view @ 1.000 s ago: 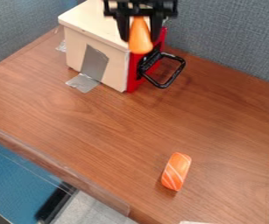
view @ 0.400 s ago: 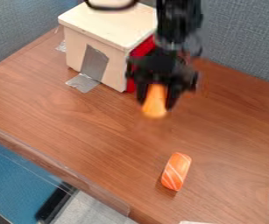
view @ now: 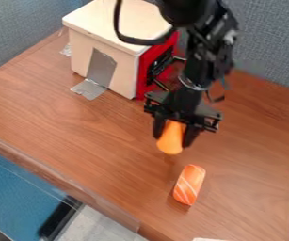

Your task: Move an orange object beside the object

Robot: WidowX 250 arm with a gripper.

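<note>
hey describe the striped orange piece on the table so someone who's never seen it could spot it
Find the cream box with the red front on the brown table. Toward the camera from it, beyond the black gripper, lies a small orange block with pale stripes. Those stripes distinguish it from the plain orange object in the gripper's jaws.
</note>
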